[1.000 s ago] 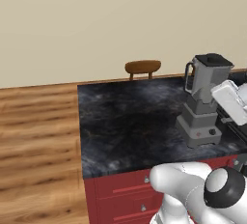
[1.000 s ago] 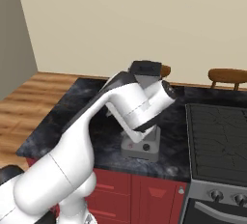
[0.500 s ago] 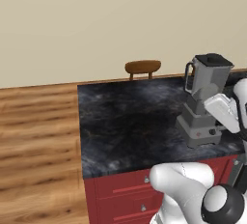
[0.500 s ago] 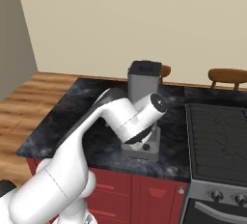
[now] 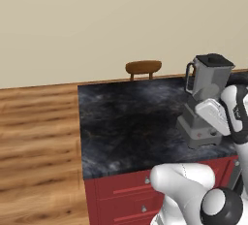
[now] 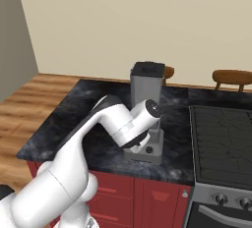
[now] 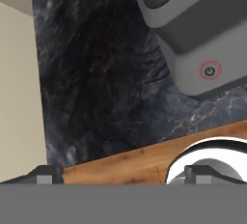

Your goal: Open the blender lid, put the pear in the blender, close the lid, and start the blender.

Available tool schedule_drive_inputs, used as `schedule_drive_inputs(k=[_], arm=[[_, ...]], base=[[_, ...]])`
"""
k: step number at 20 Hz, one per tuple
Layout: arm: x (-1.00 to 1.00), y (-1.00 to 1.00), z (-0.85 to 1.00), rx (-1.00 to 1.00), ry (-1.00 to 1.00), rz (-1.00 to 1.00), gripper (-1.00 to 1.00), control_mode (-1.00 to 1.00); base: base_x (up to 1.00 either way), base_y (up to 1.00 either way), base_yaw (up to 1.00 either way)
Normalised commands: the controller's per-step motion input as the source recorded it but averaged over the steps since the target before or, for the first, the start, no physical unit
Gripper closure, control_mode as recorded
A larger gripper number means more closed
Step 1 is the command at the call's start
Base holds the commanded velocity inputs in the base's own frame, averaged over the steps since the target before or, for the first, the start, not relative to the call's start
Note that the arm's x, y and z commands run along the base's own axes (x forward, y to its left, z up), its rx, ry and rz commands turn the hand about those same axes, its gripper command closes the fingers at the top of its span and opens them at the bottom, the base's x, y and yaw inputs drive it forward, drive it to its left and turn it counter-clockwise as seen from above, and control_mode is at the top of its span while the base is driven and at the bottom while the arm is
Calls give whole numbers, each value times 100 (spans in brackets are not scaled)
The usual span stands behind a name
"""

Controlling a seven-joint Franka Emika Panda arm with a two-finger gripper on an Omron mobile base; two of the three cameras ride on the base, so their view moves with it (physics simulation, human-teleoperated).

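The grey blender (image 5: 206, 98) stands on the dark counter near its right end, translucent jar upright on the stepped base (image 6: 145, 150). The dark square blender lid (image 5: 213, 60) sits flat on the jar's rim, also seen as the blender lid (image 6: 147, 68) from the right. My hand (image 5: 216, 115) hangs low, just in front of the base. In the hand view the gripper (image 7: 123, 174) is open with nothing between its fingertips (image 7: 46, 174). The base's round red-ringed power button (image 7: 209, 71) lies ahead at the upper right. The pear is out of view.
The dark marble counter (image 5: 131, 117) stretches left of the blender. A black cooktop (image 6: 221, 141) lies right of it. Wooden chairs (image 5: 143, 67) stand behind the counter, red drawers (image 5: 121, 190) below its front edge, and wood floor to the left.
My hand has come down from beside the jar's top to the level of the blender base. The blender and its lid have stayed put.
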Motion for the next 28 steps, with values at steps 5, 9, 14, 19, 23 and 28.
schedule_drive_inputs(k=[5, 9, 14, 19, 23, 28], arm=[[24, -3, -21, 0, 0, 0, -100, -100], [23, -7, -20, 0, -3, 0, -100, -100], [20, -14, -23, 0, -2, 0, -100, -100], [17, -18, -31, 0, -1, 0, -100, -100], [19, -6, -26, 0, -1, 0, -100, -100], [25, 0, -3, 0, -2, 0, -100, -100]], base=[[0, 0, 0], [0, 0, 0], [0, 0, 0], [0, 0, 0], [0, 0, 0], [0, 0, 0]])
